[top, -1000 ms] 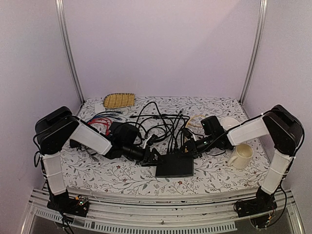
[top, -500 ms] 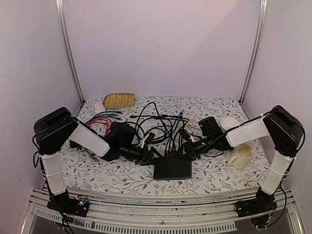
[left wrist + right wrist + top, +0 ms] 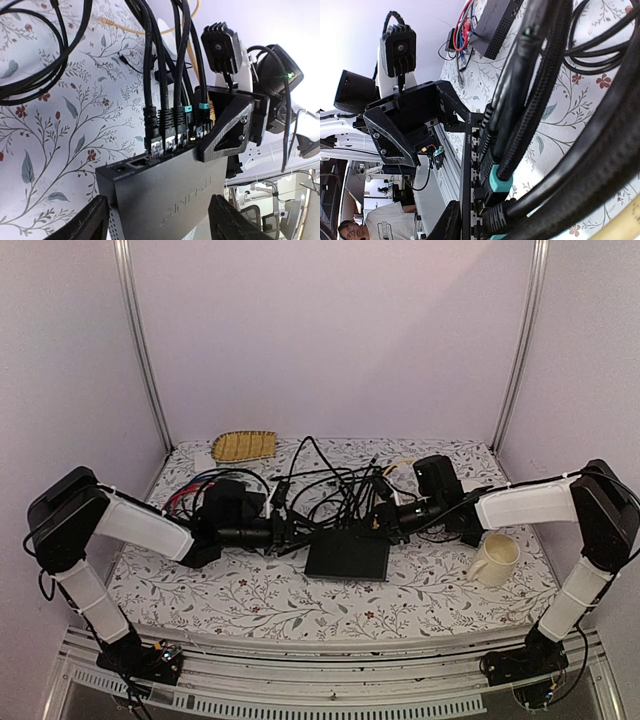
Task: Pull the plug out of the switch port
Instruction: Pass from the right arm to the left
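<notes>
The switch (image 3: 347,558) is held tilted above the table (image 3: 250,590) between your arms, its socket row on the far edge carrying black cables (image 3: 330,480). Your right gripper (image 3: 384,524) is clamped on the switch's body at that row's right end. Your left gripper (image 3: 159,200) stands astride the switch's left end, jaws wide; contact cannot be confirmed.
</notes>
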You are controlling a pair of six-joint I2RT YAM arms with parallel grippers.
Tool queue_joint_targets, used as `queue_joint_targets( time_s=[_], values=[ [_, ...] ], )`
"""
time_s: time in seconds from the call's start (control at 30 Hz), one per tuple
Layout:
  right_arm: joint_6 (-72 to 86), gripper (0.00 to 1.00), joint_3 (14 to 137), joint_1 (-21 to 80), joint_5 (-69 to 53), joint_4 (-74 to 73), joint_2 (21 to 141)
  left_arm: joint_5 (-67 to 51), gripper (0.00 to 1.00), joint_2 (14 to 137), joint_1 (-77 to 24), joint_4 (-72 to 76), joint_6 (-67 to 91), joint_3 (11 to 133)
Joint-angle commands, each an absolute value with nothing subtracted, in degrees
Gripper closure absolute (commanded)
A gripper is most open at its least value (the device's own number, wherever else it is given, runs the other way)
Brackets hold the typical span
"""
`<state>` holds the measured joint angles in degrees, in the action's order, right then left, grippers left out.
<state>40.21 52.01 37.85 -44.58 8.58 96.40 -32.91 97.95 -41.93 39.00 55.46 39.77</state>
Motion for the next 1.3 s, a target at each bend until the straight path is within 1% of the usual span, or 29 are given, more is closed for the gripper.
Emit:
queue_joint_targets(
  time_s=[0.0, 0.27, 0.67, 1.0, 1.27],
  values=[
    [41.41, 0.98, 56.24, 38.06, -42.59, 13.72, 91.01, -28.18, 0.29, 93.04, -40.92, 43.36, 59.56, 36.73],
    [43.67, 0.98, 57.51, 37.99, -39.29, 17.67, 88.49, -21.12, 0.28, 88.95, -40.55, 49.98, 67.04, 31.27],
    [48.97, 0.98, 58.08, 38.03, -34.96, 26.31, 88.45, -13.85, 0.27, 89.75, -43.67, 65.0, 73.12, 26.01],
    [51.29, 0.98, 60.91, 38.03, -34.31, 31.42, 92.09, -14.7, 0.27, 95.33, -45.07, 80.01, 75.65, 25.82],
    [54.05, 0.98, 62.41, 38.03, -35.34, 36.17, 94.75, -14.12, 0.28, 95.53, -45.16, 80.27, 75.2, 25.94]
  ],
)
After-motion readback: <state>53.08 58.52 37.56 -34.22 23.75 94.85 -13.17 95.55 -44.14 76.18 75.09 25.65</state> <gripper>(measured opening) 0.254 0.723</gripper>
